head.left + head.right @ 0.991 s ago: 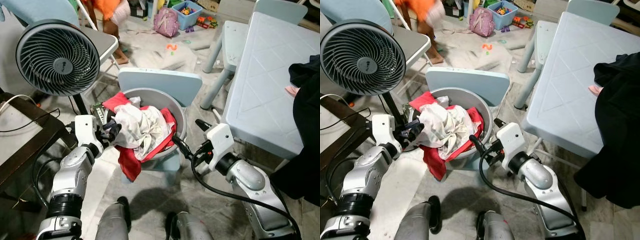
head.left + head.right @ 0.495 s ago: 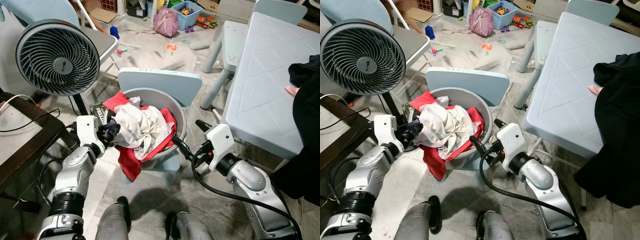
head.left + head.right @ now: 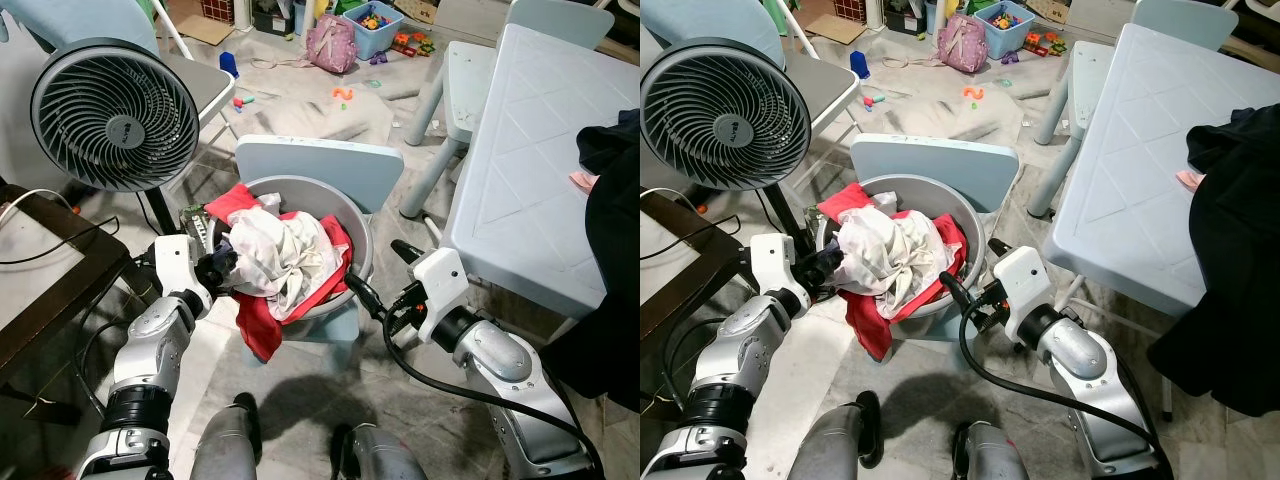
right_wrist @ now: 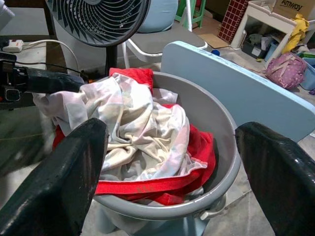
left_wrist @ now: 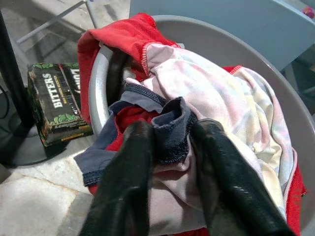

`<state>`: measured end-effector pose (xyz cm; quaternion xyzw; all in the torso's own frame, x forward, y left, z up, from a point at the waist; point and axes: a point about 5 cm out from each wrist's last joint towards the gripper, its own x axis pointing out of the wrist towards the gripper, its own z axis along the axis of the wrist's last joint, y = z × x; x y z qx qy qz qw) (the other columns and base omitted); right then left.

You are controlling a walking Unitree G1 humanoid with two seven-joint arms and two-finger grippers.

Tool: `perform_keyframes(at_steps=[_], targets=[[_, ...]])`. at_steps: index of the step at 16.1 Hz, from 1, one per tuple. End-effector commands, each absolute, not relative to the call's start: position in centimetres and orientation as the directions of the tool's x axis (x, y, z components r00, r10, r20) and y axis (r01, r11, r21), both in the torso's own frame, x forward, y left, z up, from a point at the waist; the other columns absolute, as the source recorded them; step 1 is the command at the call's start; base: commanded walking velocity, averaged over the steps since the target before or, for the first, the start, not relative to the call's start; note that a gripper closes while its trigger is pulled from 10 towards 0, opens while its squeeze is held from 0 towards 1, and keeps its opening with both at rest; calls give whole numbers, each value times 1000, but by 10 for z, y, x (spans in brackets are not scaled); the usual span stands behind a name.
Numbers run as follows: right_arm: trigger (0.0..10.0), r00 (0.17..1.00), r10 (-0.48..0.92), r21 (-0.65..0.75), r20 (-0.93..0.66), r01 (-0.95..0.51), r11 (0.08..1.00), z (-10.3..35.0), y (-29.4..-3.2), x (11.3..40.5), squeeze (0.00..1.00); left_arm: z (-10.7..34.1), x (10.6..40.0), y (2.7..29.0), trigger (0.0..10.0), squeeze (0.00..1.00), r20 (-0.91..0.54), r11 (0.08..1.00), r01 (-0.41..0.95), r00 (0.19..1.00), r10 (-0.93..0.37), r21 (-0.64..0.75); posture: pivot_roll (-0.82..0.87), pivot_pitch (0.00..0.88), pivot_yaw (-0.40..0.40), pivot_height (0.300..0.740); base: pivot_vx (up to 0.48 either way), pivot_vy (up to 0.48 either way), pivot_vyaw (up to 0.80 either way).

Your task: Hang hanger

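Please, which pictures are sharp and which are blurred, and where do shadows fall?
Eye views: sharp, evenly lit; a soft shadow on the floor under the grey basket. Left wrist view: clothes crisp, the near fingers of the left gripper blurred. Right wrist view: fingers of the right gripper soft, basket clear.

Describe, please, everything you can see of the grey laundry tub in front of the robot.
The grey tub is round, smooth, plastic-looking and upright on a pale blue chair. White cloth and red cloth heap inside, the red spilling over its near rim. The left hand pinches dark blue fabric at its rim; the right hand is open beside it.
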<state>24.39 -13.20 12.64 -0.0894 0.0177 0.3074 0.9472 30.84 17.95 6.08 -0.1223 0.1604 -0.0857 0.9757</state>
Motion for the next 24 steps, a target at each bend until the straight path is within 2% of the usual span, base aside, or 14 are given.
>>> perform_keyframes(at_steps=[1,4,6,10,11,12,13,14,18,21,24], targets=[[10000,817,570,-171,-86,-576,799,129,-136,243,0,64,309,174,0,0,-280,957,145,936,-215,-253,-110,165,-97,740,0,0,0],[10000,816,571,-171,-84,-577,799,130,-135,245,0,66,307,167,0,0,-266,964,129,945,-191,-231,-105,161,-99,740,0,0,0],[10000,814,575,-170,-82,-580,797,130,-134,245,0,73,305,155,0,0,-242,964,176,944,-223,-201,-105,161,-99,740,0,0,0],[10000,814,575,-169,-82,-580,797,129,-134,246,0,71,296,140,0,0,-311,956,244,907,-284,-161,-95,156,-96,740,0,0,0],[10000,814,575,-168,-82,-580,797,129,-133,246,0,69,293,140,2941,0,-320,956,251,902,-288,-152,-95,156,-97,740,0,0,0],[10000,814,576,-167,-82,-581,797,128,-133,246,0,68,293,140,10000,0,-320,957,252,903,-287,-146,-95,156,-97,740,0,0,0],[10000,813,576,-166,-82,-581,797,128,-133,246,0,68,292,141,10000,0,-322,957,251,903,-286,-146,-94,158,-98,740,0,0,0],[10000,812,578,-165,-83,-583,796,128,-132,245,0,70,291,142,10000,1000,-315,956,257,904,-289,-139,-94,158,-98,740,0,0,0],[10000,812,577,-166,-82,-582,796,128,-133,247,0,74,291,146,10000,1000,-309,967,231,917,-253,-105,-90,156,-98,740,0,0,0],[10000,812,578,-167,-82,-583,795,128,-133,248,0,76,284,146,10000,1000,-290,958,257,914,-284,-129,-88,158,-100,740,0,0,0],[10000,810,581,-168,-83,-586,793,128,-133,248,0,70,278,152,10000,1000,-340,962,254,900,-273,-100,-87,157,-102,740,0,0,0]])
